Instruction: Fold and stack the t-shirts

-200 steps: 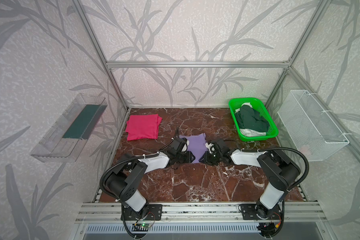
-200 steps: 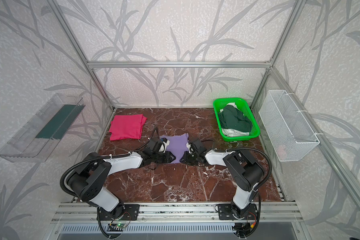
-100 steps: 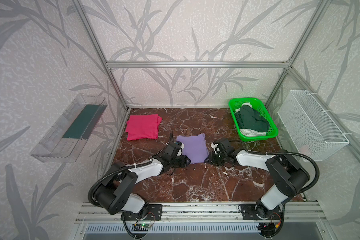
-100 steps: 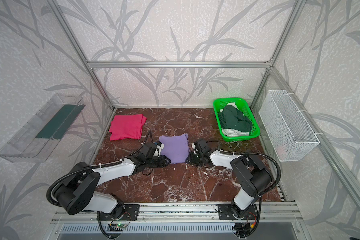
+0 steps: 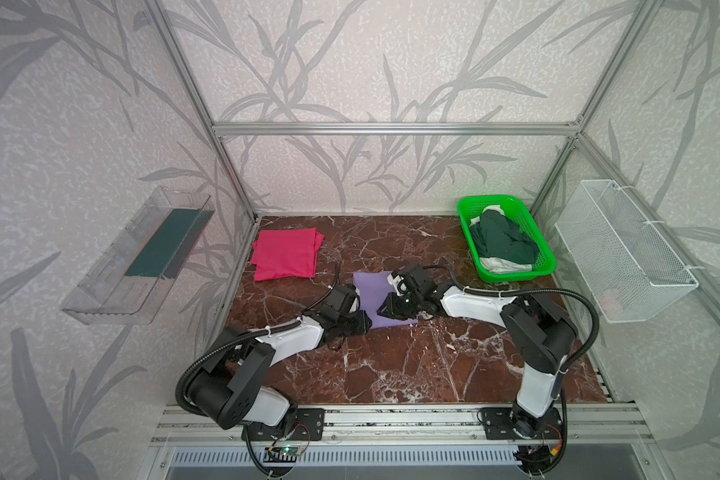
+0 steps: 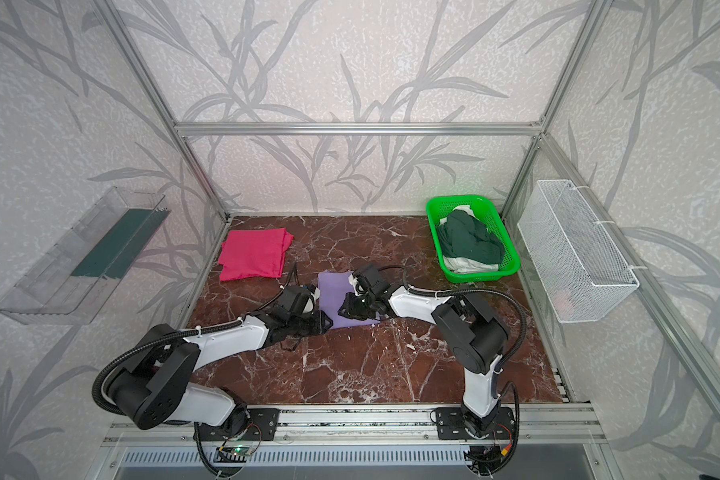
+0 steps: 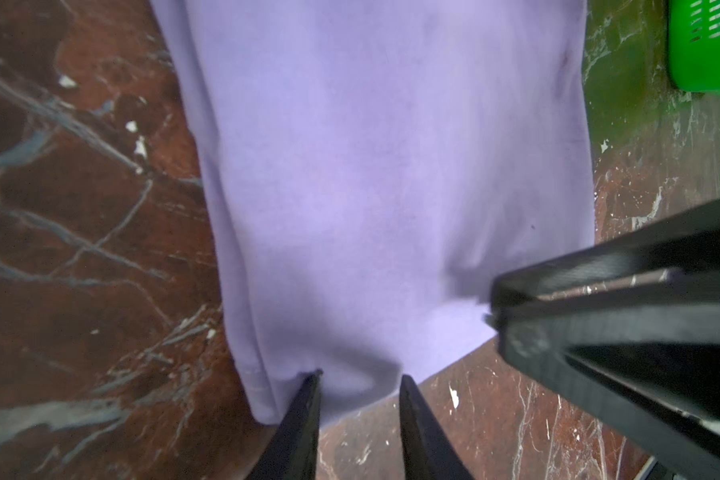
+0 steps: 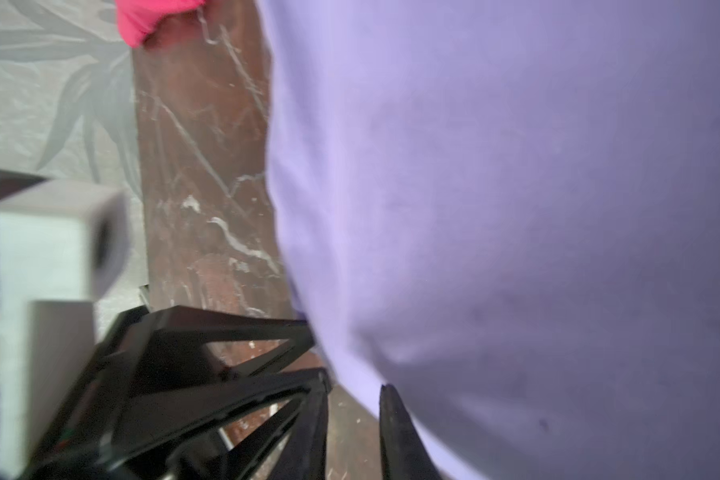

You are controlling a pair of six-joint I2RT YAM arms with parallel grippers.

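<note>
0 readable txt, labels, nos. (purple tee [image 5: 373, 291] visible side plain)

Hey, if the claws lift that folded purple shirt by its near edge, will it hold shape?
Probably not: the purple t-shirt puckers beside the left claw, so it would likely droop. Its folded layers could slip apart. It looks thin, so probably light.

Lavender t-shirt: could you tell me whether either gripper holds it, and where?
The lavender t-shirt seems held by neither gripper: the left gripper is by its near left corner, the right gripper above its middle.
</note>
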